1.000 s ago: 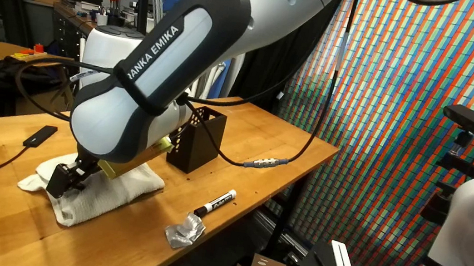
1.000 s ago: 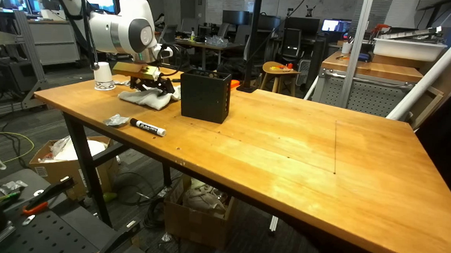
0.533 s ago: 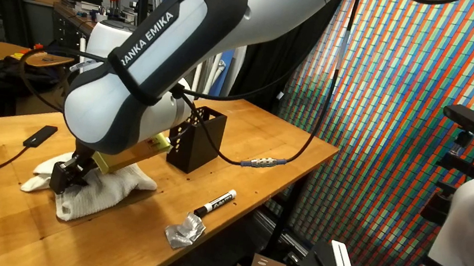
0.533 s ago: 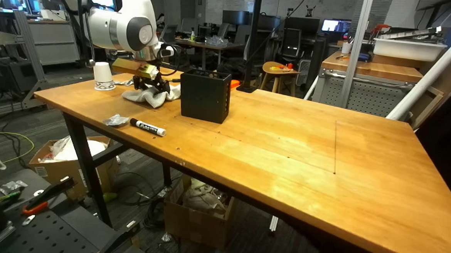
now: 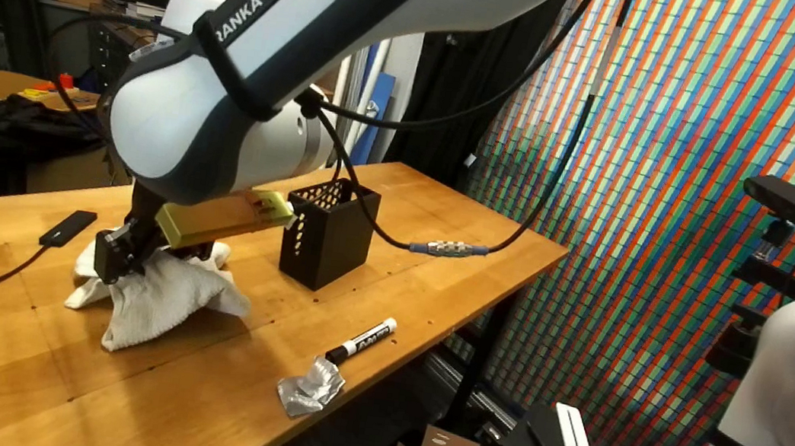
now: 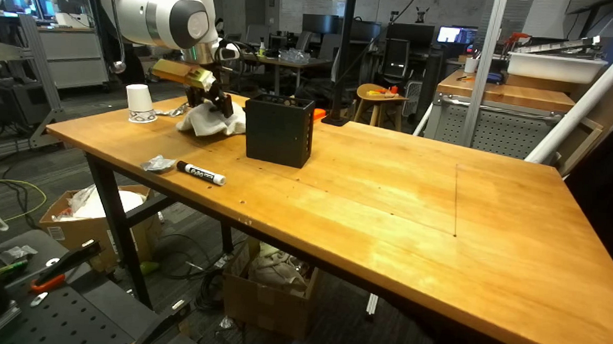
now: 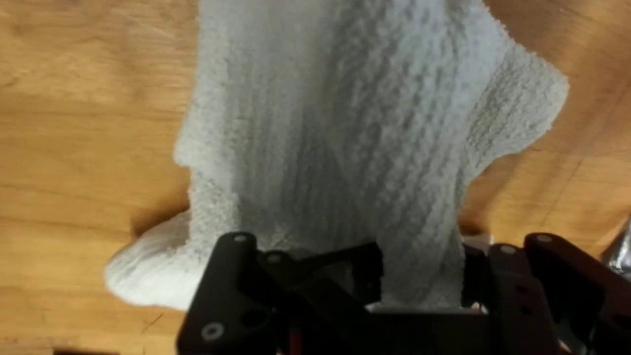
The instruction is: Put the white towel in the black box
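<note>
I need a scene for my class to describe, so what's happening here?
A robot arm has its gripper closed on the white towel, which droops in folds over the wooden table; whether its lowest edges touch is unclear. The black box stands upright nearby, and the towel is not yet inside.

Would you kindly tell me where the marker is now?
In an exterior view, the marker lies to the lower left of the black box, just right of crumpled foil.
</note>
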